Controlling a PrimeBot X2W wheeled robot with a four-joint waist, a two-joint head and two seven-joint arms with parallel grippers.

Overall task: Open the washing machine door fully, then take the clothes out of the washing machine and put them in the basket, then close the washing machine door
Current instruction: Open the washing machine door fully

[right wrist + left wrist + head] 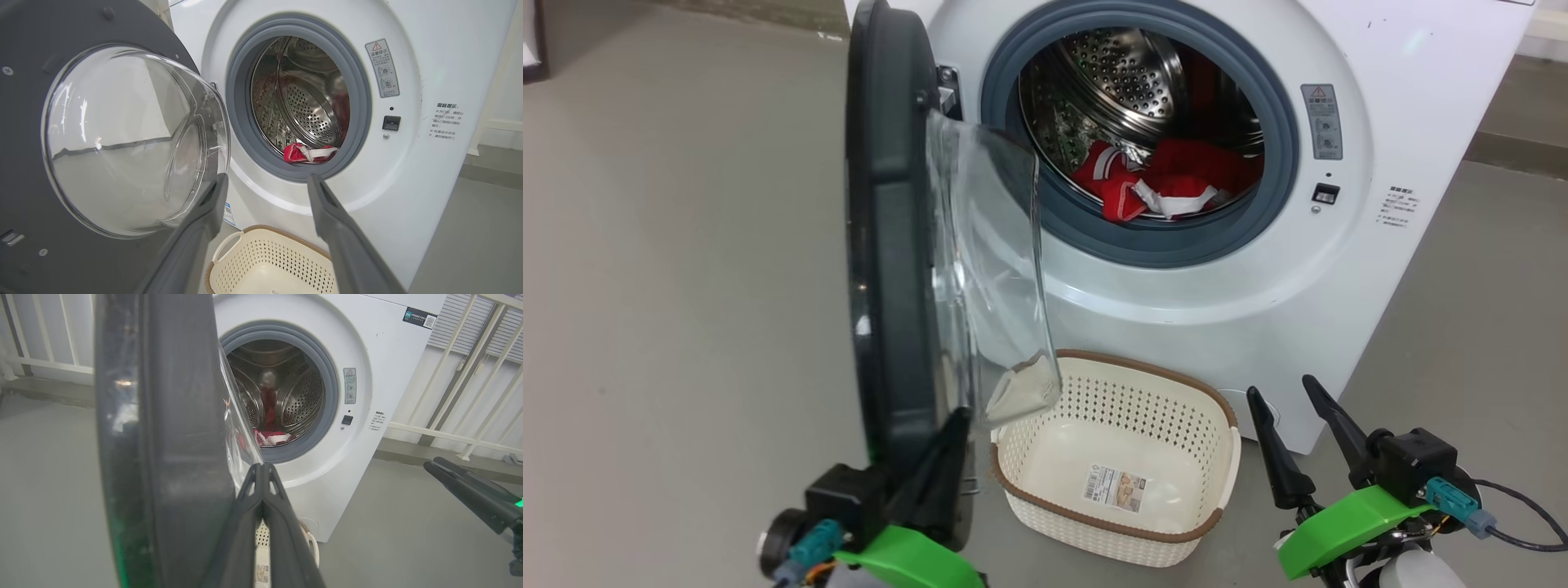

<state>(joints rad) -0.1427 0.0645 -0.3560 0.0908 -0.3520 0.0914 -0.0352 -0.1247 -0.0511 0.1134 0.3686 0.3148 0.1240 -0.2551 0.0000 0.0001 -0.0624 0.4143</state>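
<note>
The washing machine point(1380, 269) stands with its door point(890, 245) swung out, edge-on to the head view, the glass bowl facing the drum. Red clothes point(1160, 184) with white trim lie low in the steel drum. The cream basket point(1143, 400) sits on the floor under the opening, with just a paper label inside. My left gripper point(960, 416) is shut, its fingers resting against the inner side of the door's bottom rim; its tips point(261, 467) meet beside the door point(163, 437). My right gripper point(1281, 386) stands open to the right of the basket, pointing at the drum point(267, 177).
Grey floor point(686, 286) stretches to the left of the door and to the right of the machine. A white railing point(470, 396) runs behind the machine. The right gripper's fingers point(470, 494) show at the edge of the left wrist view.
</note>
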